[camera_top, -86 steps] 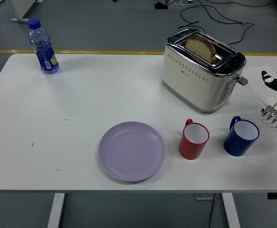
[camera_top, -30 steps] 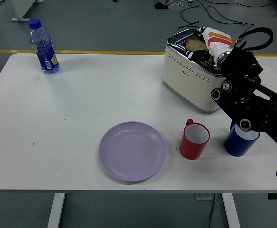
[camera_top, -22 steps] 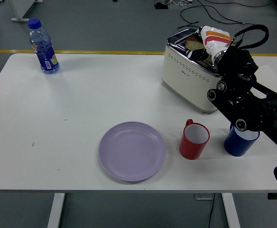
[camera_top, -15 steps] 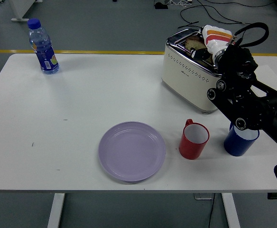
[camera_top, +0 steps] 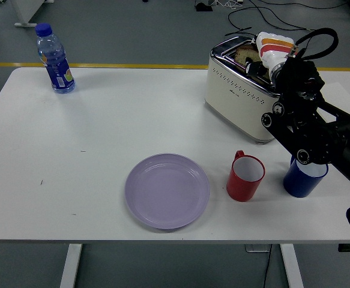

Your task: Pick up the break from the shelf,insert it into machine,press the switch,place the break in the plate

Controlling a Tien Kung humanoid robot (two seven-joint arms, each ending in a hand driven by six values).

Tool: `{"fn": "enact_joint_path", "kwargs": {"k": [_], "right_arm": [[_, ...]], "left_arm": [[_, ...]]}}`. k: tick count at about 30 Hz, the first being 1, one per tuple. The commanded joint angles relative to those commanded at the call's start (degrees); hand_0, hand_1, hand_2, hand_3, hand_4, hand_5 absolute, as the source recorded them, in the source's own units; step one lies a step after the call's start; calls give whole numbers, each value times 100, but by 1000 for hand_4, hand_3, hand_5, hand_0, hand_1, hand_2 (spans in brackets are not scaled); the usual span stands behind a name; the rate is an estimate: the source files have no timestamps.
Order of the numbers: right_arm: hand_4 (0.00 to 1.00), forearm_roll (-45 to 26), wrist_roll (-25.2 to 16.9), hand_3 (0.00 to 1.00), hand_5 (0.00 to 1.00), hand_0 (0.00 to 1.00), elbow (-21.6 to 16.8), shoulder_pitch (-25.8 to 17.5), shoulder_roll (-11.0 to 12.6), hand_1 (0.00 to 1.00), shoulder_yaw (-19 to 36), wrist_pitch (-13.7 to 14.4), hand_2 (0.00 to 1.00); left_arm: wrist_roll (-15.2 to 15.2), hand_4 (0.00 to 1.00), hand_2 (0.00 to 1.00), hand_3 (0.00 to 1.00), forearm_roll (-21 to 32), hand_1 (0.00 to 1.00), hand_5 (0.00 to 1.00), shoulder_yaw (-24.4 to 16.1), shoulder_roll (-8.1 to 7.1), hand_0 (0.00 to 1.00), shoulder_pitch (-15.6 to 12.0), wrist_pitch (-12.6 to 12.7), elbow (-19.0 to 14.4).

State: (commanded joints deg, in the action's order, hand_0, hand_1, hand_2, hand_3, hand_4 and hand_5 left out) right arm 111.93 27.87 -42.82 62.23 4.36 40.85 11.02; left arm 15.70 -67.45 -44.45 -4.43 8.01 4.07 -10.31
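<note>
Right hand over toaster slot, bread seated in toaster.

Right hand (camera_top: 271, 51) lay on the bread slice (camera_top: 245, 55), grasp not discernible. Slice stood on edge in the toaster (camera_top: 247, 90), long axis along the slot. Purple plate (camera_top: 167, 190) sat bare on desk (camera_top: 102, 132).

The right arm (camera_top: 310, 129), absent from view about three seconds back with only a glimpse of its hand at the right edge, now reaches in from the right across the surface and up over the toaster (camera_top: 250, 96). The right hand (camera_top: 269, 51), in a white glove with orange and red stripes, now sits on top of the toaster at the slot, covering much of the slice of bread (camera_top: 245, 55), which was plainly exposed before. Over the last second the hand shifts only slightly at the slot. The arm now hides part of the blue cup (camera_top: 302, 179), and the fork-like rack at the right edge is hidden.
</note>
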Motion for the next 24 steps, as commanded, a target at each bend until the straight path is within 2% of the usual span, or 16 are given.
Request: {"fn": "enact_joint_path", "kwargs": {"k": [9,13,16,20,24], "right_arm": [[413,173,73,493,2,300,-186,-44,149,309,89,477,371],[413,283,129,493,2,300,-441,-51,309,309,225,649,371],[396,359,185,490,2,293,-828,-79,563,300,411,764,365],[396,431,225,490,2,293,-1206,-116,761,300,573,829,365],[380,500,275,484,2,276,-1913,-212,1096,291,865,911,356]], "left_arm": [[-6,333,594,600,15,591,939,6,-3,656,-8,2,0],[-12,333,594,600,45,591,939,32,-12,656,-8,2,0],[-15,332,592,600,69,588,938,35,-17,656,-5,6,0],[-17,332,592,600,84,588,938,36,-22,656,-5,7,0],[-20,331,592,600,88,589,938,23,-24,656,-3,11,0]]}}
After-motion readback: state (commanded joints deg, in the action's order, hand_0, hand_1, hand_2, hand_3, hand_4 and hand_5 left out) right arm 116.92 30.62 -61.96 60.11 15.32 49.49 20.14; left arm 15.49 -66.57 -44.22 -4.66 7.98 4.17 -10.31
